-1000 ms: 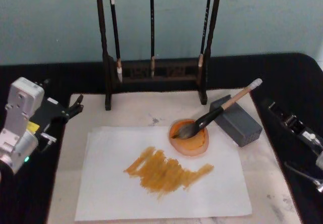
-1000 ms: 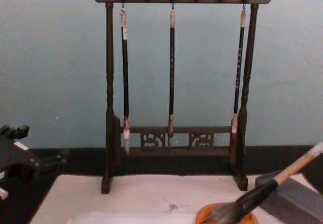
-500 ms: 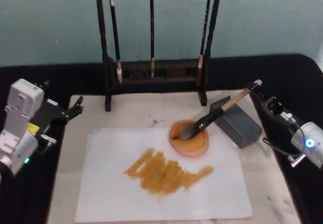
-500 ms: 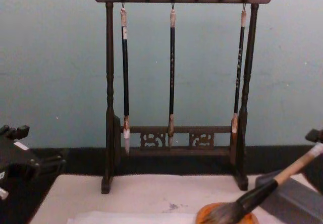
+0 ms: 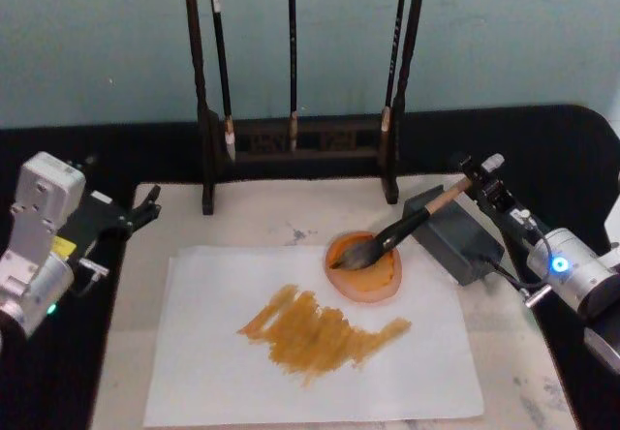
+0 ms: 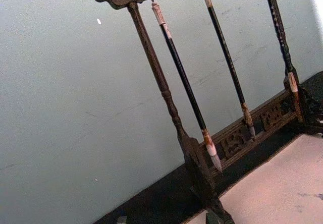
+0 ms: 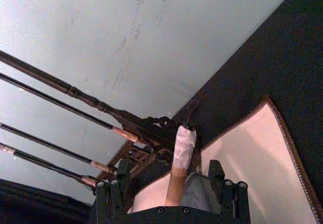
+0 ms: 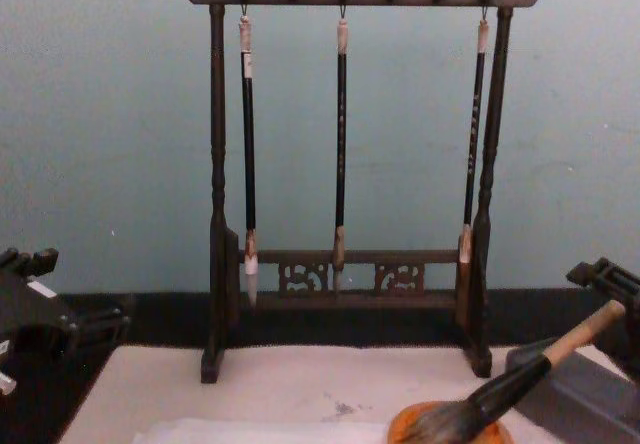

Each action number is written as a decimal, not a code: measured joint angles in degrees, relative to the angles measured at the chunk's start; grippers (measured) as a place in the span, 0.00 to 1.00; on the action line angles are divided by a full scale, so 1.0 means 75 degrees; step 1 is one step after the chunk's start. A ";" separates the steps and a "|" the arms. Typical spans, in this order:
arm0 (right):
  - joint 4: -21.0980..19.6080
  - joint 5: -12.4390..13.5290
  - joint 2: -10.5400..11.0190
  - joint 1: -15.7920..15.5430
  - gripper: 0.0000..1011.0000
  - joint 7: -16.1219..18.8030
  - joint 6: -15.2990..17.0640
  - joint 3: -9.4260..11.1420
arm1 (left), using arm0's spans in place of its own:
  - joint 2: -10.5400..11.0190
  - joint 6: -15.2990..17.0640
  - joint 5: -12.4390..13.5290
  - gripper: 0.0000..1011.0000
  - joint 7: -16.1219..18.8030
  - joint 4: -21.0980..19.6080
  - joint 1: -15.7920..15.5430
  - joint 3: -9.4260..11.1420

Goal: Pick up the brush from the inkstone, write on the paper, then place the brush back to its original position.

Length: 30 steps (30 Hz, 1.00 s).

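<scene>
The brush [image 5: 407, 225] lies slanted, its bushy head in the orange inkstone [image 5: 373, 280] and its tan handle propped on a grey block [image 5: 460, 241]. The white paper [image 5: 213, 372] carries orange-brown strokes at its middle. My right gripper [image 5: 481, 180] is at the handle's taped far end. In the right wrist view it [image 7: 169, 191] is open, one finger on each side of the brush handle [image 7: 181, 143] with gaps between. The chest view has the brush [image 8: 540, 364] low at right and the right gripper [image 8: 610, 284] just above its handle end. My left gripper [image 5: 145, 207] rests parked at the mat's left edge.
A dark wooden rack [image 5: 291, 139] with three thin hanging brushes [image 8: 340, 144] stands at the back of the pale mat [image 5: 262, 217]. Black cloth surrounds the mat. A teal wall rises behind.
My right arm has come in from the right edge, and its gripper now sits around the brush's handle end. The brush, inkstone and left arm have stayed put.
</scene>
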 joint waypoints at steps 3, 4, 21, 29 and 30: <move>0.0138 0.0025 -0.0013 0.0126 0.99 0.0006 -0.0048 -0.0059 | 0.0000 0.0000 0.0000 1.00 0.0000 0.0000 0.0000 0.0000; 0.0165 0.0027 -0.0013 0.0153 0.99 0.0006 -0.0062 -0.0072 | 0.0000 0.0000 0.0000 1.00 0.0000 0.0000 0.0000 0.0000; 0.0217 0.0021 0.0015 0.0219 0.89 0.0012 -0.0106 -0.0124 | 0.0000 0.0000 0.0000 1.00 0.0000 0.0000 0.0000 0.0000; 0.0211 0.0019 0.0010 0.0213 0.68 0.0010 -0.0101 -0.0118 | 0.0000 0.0000 0.0000 1.00 0.0000 0.0000 0.0000 0.0000; 0.0211 0.0019 0.0009 0.0212 0.64 0.0009 -0.0100 -0.0117 | 0.0000 -0.0001 0.0000 1.00 0.0000 0.0000 0.0000 0.0000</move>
